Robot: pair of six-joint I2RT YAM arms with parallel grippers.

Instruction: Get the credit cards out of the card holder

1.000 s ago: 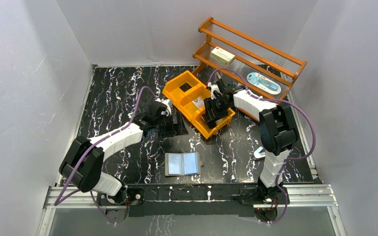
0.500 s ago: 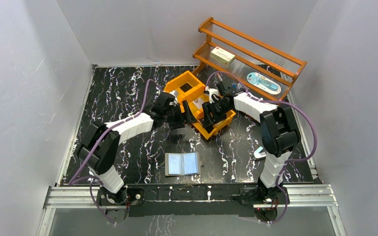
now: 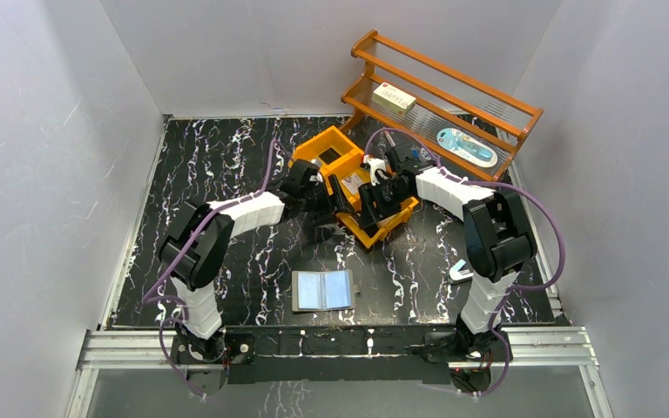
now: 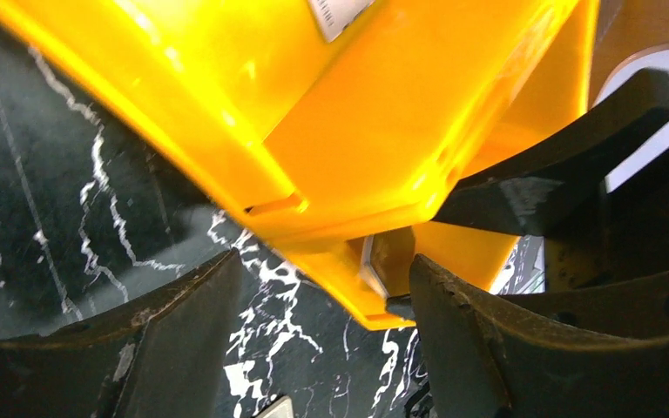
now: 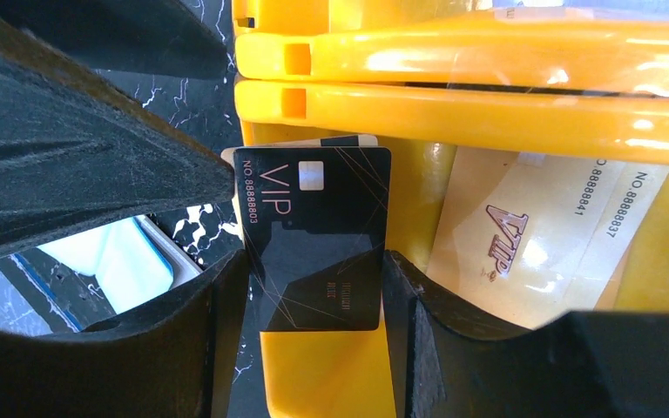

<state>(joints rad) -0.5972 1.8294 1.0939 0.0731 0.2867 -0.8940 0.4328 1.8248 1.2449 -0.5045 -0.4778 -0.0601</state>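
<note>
The card holder (image 3: 322,290) lies open and flat near the table's front edge, pale blue lining up; its blue corner also shows in the right wrist view (image 5: 113,261). My right gripper (image 3: 373,198) is over the orange bin's (image 3: 348,165) near compartment. In the right wrist view this gripper (image 5: 318,331) is shut on the long edges of a black VIP credit card (image 5: 322,239) that juts over the bin wall (image 5: 488,104). A tan VIP card (image 5: 531,235) lies in the bin. My left gripper (image 3: 335,193) is open at the bin's outer corner (image 4: 357,131); one of its fingers (image 5: 78,174) touches the black card's corner.
A wooden rack (image 3: 488,109) stands at the back right with a cream box (image 3: 395,98) and a blue-and-white packet (image 3: 466,146) on it. A small white object (image 3: 459,272) lies by the right arm. Grey walls close in the table on three sides.
My left arm has swung right from the table's middle to the bin's near-left corner. The right gripper has stayed over the bin, shifting slightly. The card holder has not moved.
</note>
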